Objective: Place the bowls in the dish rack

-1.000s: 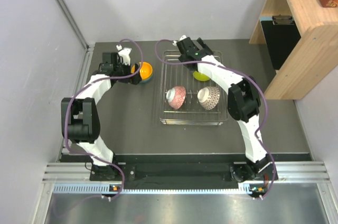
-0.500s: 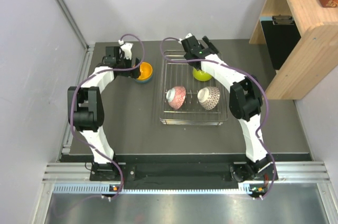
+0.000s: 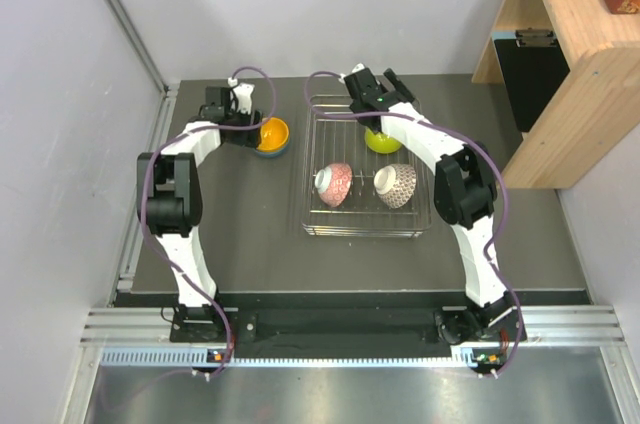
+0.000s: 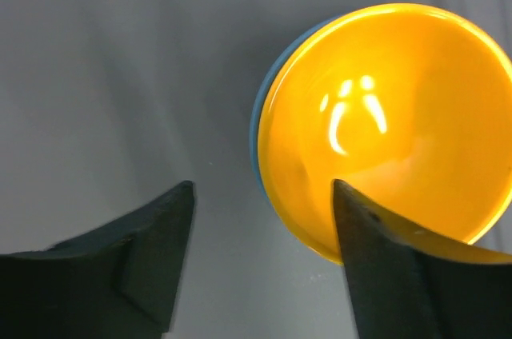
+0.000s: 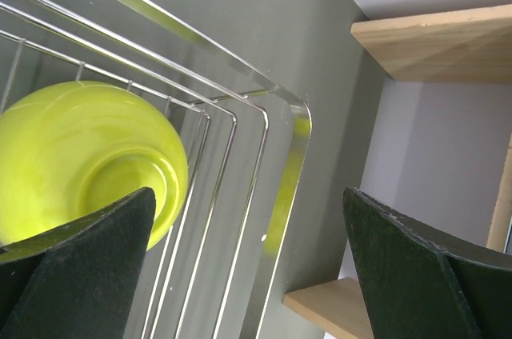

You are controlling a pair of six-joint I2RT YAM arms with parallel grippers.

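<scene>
An orange bowl sits nested in a blue bowl on the table left of the dish rack. My left gripper is open at the stack's left edge. In the left wrist view one finger overlaps the orange bowl's near rim and the other is over bare table. A lime-yellow bowl lies upside down at the rack's back. The pinkish-red patterned bowl and the brownish-grey patterned bowl lie tilted in the rack. My right gripper is open and empty above the rack's back edge, beside the lime bowl.
The rack's wire rim runs between my right fingers. A wooden shelf unit stands at the right, with a black panel beside it. Grey walls close the left and back. A metal rail lines the table's left edge.
My left arm's elbow has swung inward while its gripper stays by the orange bowl. My right gripper has shifted slightly back and right, uncovering more of the lime bowl.
</scene>
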